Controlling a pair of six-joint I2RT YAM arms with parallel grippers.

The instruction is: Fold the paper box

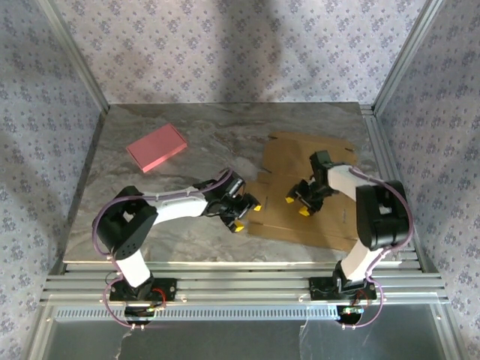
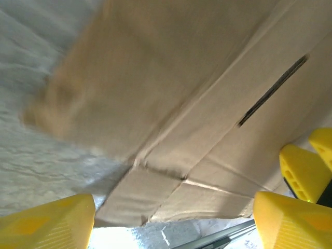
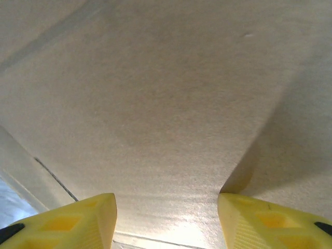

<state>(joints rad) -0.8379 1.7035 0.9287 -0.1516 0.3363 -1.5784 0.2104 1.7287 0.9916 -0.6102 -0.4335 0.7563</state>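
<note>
The paper box (image 1: 289, 161) lies as a flat, creased sheet on the right half of the counter (image 1: 187, 120), its flaps not yet raised. A pink flat box (image 1: 156, 146) sits well apart at the far left.

The left hand (image 1: 247, 217) is at the sheet's near-left edge, fingers spread wide with nothing between them. The right hand (image 1: 296, 205) is low over the centre panel, fingers moderately parted and also empty; contact with the sheet cannot be confirmed.

The likely step is raising the left flap:
- Slide one left finger under the flap edge, not across the crease.
- Press the centre panel down with the right hand so the sheet does not skate.
- Fold along the scored line, slowly, to avoid buckling.
</note>
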